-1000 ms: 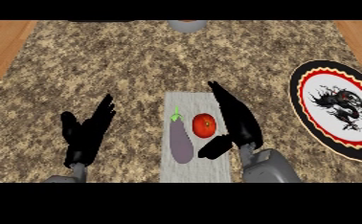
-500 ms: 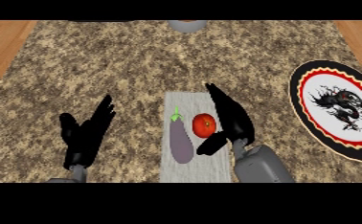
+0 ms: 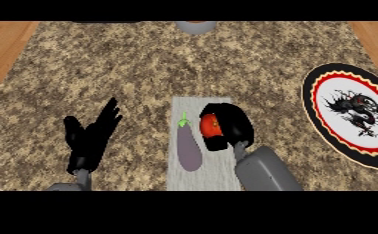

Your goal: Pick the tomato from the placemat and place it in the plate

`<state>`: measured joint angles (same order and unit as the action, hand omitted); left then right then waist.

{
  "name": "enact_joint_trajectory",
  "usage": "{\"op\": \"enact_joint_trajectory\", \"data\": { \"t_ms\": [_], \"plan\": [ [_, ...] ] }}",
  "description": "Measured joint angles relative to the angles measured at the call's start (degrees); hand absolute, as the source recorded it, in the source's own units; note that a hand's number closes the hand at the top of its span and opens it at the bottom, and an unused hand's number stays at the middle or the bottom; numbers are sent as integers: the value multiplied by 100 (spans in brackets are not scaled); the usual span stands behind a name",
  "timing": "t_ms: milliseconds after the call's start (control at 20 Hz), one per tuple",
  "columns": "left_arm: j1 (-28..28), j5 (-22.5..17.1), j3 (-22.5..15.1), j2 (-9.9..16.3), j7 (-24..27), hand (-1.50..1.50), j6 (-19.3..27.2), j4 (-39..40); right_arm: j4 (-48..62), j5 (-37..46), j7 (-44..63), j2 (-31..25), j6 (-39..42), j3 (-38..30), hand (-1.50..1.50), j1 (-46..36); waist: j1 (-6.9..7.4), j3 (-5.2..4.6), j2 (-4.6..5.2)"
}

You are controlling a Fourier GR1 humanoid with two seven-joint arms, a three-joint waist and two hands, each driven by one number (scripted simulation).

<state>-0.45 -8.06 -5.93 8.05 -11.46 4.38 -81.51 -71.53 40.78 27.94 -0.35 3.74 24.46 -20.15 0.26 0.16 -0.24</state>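
A red tomato sits on the grey placemat near the counter's front. My right hand is curled round the tomato from its right side, hiding part of it. The round plate, white with a black dragon and a red and black rim, lies at the right edge of the counter, apart from the hand. My left hand rests open at the lower left, fingers up, holding nothing.
A purple eggplant with a green stem lies on the placemat just left of the tomato. A grey bowl's edge shows at the counter's far side. Wooden floor shows at both upper corners.
My right hand has shifted left over the placemat and its fingers have curled round the tomato. The left hand has stayed where it was.
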Motion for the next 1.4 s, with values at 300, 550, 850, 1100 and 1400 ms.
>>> {"op": "enact_joint_trajectory", "data": {
  "t_ms": [300,550,850,1100,1400],
  "plan": [
    [67,9,118,-6,-9,0,-132,-62,-10,376,-334,-57,-174,27,150,152,-10,-3,-12],
    [237,-36,205,9,-13,0,-106,-92,-1270,860,-953,-843,-242,1033,150,1452,-206,-11,-122],
    [438,-43,280,10,-1,0,-11,-213,-3176,1213,-1871,-2110,-1084,1601,150,2985,-424,-3,-140],
    [473,-31,291,-13,36,0,17,-262,-4739,1115,-2444,-2893,-2153,1338,150,4150,-452,4,-103],
    [393,-24,278,-2,41,0,-50,-242,-5901,98,-2914,-3389,-3204,660,150,5488,-353,10,-54]
  ]
}}
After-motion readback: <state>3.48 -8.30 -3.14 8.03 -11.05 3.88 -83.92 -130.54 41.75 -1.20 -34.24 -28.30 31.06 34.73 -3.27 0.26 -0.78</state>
